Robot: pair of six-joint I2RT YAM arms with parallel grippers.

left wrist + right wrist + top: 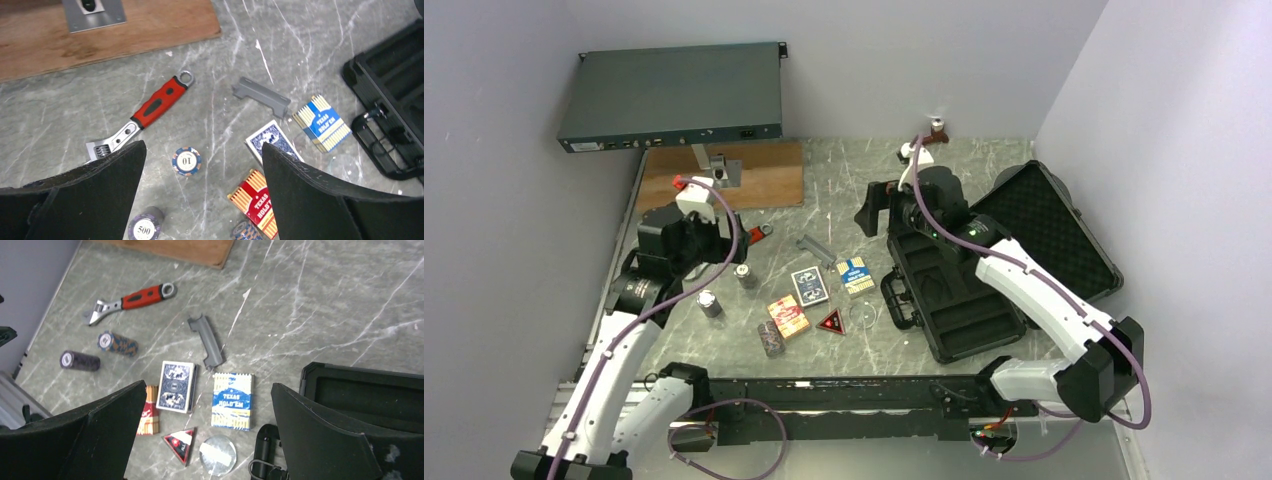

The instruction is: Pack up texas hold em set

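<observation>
Nearest, at lower centre of the top view, a chip stack [771, 338] and a red deck [787, 315] are laid on the table [844, 190]. Both the left gripper [202, 148] and the right gripper [208, 387] are spread wide, with nothing held. The chips are judged loose and prone to shearing, so clamping end to end is advised. Farther right, the case [969, 322] is open.

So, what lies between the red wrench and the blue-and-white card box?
A grey plastic bar, nearer the box than the wrench; the left wrist view shows it.
</observation>
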